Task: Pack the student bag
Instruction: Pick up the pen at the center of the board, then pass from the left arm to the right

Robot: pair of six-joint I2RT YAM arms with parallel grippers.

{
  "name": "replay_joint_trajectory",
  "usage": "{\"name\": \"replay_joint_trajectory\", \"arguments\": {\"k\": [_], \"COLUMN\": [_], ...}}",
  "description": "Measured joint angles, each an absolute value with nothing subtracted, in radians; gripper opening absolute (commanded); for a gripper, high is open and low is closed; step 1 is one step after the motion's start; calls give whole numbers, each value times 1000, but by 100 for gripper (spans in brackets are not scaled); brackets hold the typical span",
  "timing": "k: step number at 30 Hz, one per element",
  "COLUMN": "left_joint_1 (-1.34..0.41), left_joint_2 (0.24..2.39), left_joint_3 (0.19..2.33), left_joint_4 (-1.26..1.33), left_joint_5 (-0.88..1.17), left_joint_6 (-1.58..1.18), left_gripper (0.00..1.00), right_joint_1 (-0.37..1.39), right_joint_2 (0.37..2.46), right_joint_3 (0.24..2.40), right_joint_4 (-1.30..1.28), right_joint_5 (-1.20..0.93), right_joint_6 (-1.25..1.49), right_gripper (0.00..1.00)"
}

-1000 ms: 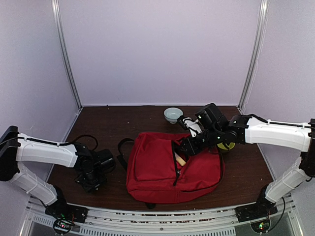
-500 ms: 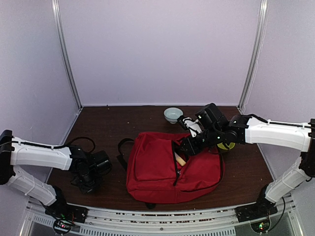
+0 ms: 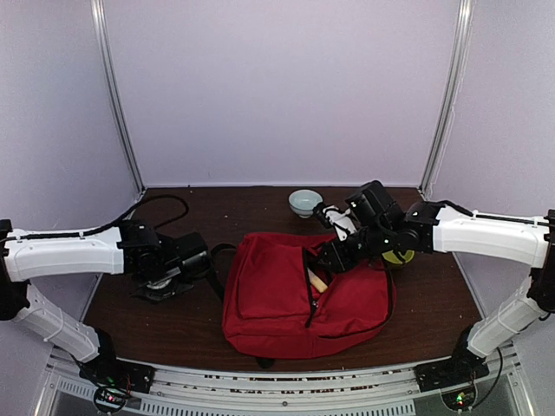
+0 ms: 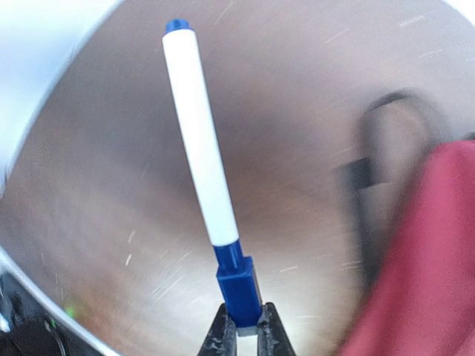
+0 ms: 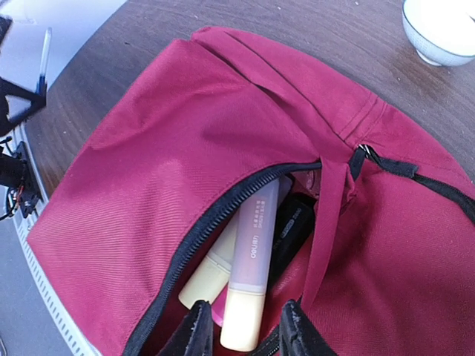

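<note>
The left claw (image 4: 243, 334) is clamped on the blue cap of a white marker (image 4: 200, 141), whose barrel sticks straight out ahead of the fingers, clear of the counter (image 4: 312, 89). The bag (image 3: 286, 303) lies flat mid-counter, to the right of that claw, its red fabric showing at the right edge of the left wrist view with a black strap (image 4: 371, 170) in between. The zip mouth (image 3: 309, 290) is a slit running near to far on the bag's right half, so the marker probably has to cross the red front panel to reach it and go in lengthwise along the slit. The right arm is much nearer. The right claw (image 5: 245, 334) sits at the far end of the mouth with its jaws partly apart. I cannot tell whether they pinch the fabric. Inside lie a translucent pink tube (image 5: 252, 259) with a cream cap, a paler tube beside it and something black. The pink tube has print along its length, too small to read. The marker shows no label. A pale bowl (image 3: 304, 202) stands beyond the bag.
</note>
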State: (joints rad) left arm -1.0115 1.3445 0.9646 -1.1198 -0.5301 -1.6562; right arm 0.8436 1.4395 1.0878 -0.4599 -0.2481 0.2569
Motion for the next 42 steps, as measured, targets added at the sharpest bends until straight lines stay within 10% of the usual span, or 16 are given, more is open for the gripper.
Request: {"name": "replay_joint_trajectory", "arguments": {"k": [9, 27, 42], "left_joint_1": [-1192, -1226, -1244], "left_joint_2": [1312, 1192, 1214], "left_joint_3": [1226, 1029, 1043], "left_joint_4": [-913, 60, 97], "left_joint_5": [-839, -395, -290], "left_joint_6": [-1148, -416, -373], "left_gripper": [0, 0, 0], "right_joint_1": [839, 871, 894], "right_joint_2": [1232, 1448, 1507], "right_joint_3": [1046, 1135, 1231], "right_joint_4": [-156, 504, 489], "right_joint_5": [-460, -717, -699], "right_joint_6": [281, 638, 632], "right_gripper": [38, 61, 7]}}
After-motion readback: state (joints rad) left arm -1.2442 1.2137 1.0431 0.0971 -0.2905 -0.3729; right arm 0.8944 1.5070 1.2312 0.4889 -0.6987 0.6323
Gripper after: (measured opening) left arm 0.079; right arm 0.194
